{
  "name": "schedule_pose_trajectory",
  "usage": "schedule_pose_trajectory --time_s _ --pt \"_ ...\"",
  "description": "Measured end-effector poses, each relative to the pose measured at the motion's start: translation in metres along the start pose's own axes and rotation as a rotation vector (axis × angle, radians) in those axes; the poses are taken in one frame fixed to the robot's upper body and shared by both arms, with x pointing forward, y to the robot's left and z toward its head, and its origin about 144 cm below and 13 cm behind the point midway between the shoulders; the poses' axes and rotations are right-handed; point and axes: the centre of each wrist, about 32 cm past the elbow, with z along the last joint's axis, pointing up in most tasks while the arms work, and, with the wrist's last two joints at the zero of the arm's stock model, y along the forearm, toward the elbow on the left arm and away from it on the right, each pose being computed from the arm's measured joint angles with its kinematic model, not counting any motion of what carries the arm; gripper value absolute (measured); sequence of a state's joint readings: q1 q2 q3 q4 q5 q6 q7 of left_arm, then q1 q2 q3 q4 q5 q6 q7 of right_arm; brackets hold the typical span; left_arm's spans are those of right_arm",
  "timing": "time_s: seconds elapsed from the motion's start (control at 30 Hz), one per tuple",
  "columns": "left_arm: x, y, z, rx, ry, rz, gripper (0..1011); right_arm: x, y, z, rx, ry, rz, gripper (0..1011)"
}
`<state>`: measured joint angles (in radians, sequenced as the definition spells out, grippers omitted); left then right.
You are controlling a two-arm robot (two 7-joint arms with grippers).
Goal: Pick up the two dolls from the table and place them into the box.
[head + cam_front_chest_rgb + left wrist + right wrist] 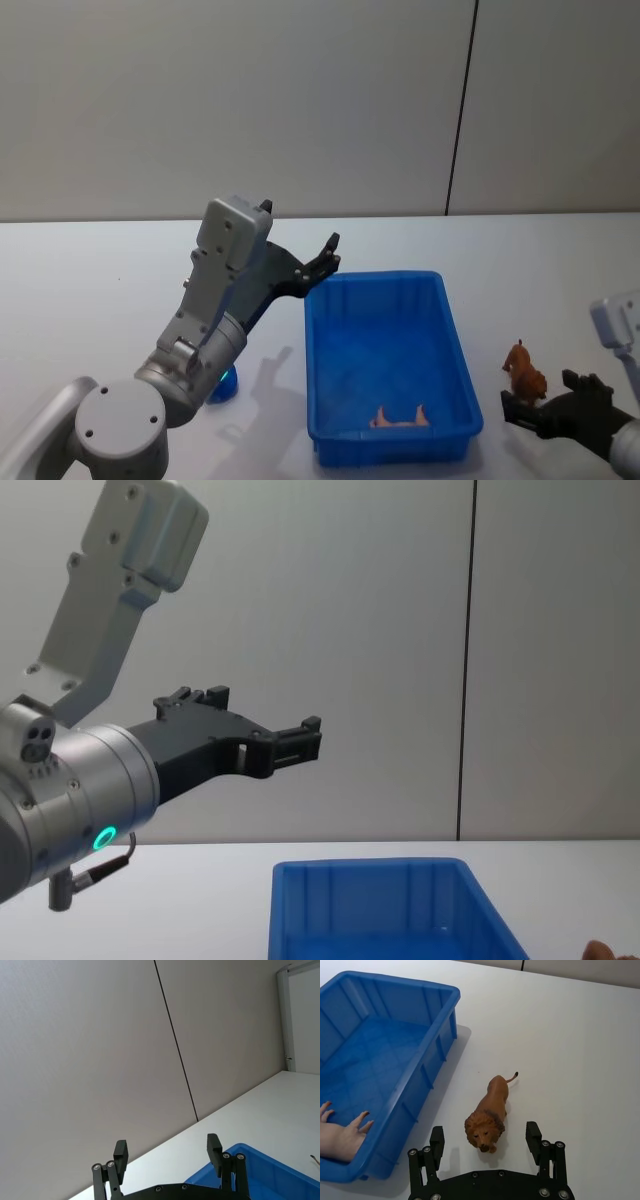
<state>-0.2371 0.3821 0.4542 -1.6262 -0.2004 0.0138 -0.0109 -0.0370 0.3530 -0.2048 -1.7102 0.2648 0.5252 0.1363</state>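
counts: we count two pincers, one box, two small figures: one lion doll, one flesh-coloured figure.
head view: it gives us a lit blue part of the left arm, left of the box. The flesh-coloured figure lies in the box against its near wall.
right wrist view: it gives us the lion's fit in the pincer.
chest view: it gives us the left pincer's height over the box.
right pincer: fingers apart. The lion stands on the bench right of the box, its head between the fingertips, touching neither.
left pincer: fingers apart, holding nothing, raised above the box's far left corner.
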Motion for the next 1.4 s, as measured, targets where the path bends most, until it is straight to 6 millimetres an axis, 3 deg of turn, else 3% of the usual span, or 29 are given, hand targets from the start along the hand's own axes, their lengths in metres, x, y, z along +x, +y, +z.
schedule_pose_trajectory --time_s 0.43,0.67,1.07,1.4 --pt "0.0 0.0 0.0 0.0 0.0 0.0 1001 -0.003 0.017 0.005 -0.016 -0.016 0.004 996" --pt "0.0 0.0 0.0 0.0 0.0 0.0 1001 -0.003 0.02 0.006 -0.019 -0.021 0.004 832" --pt "0.0 0.0 0.0 0.0 0.0 0.0 1001 -0.004 0.024 0.008 -0.021 -0.025 0.005 456" --pt "0.0 0.0 0.0 0.0 0.0 0.0 1001 -0.004 0.024 0.008 -0.017 -0.029 0.005 439"
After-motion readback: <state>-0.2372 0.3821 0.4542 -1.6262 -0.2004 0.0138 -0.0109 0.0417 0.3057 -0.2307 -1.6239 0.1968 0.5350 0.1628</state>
